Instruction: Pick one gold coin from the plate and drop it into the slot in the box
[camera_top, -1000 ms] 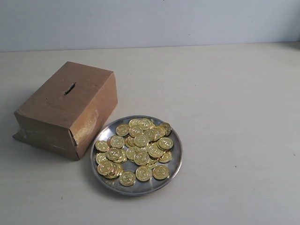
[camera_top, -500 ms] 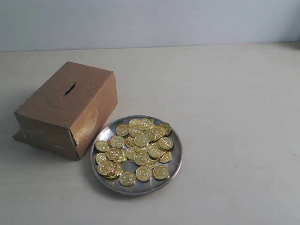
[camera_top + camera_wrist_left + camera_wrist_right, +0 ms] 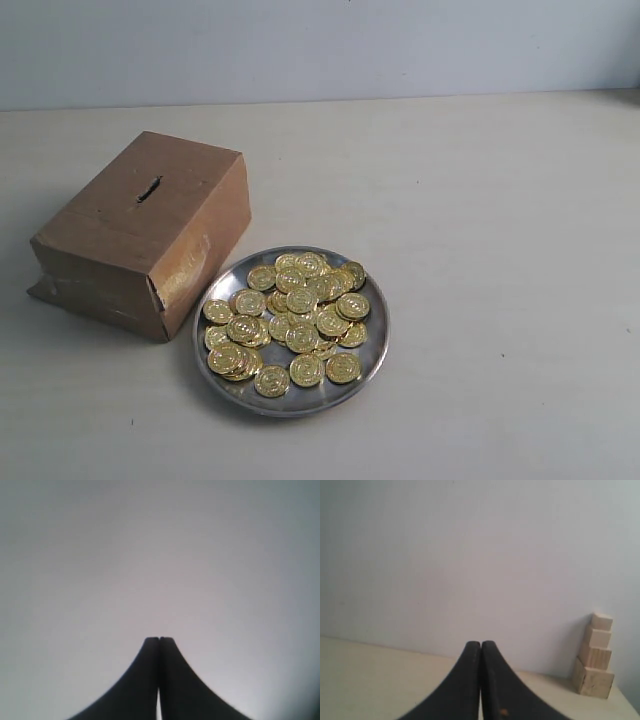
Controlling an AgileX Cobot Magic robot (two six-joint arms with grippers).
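- Fingers [image 3: 147, 672] of the left gripper [image 3: 159, 639] are pressed together and empty, in front of a grey surface [image 3: 150, 550] that may be a wall but is too blurred to be sure.
- Right gripper [image 3: 481, 643] fingers [image 3: 496, 680] are closed too, holding nothing, over the desk [image 3: 365, 670], with 4 stacked wooden blocks [image 3: 594, 657] off to one side.
- Plate [image 3: 372, 355], heaped with gold coins [image 3: 290, 315], sits just beside the box [image 3: 130, 225].
- Slot [image 3: 149, 189] lies in the box's top face.
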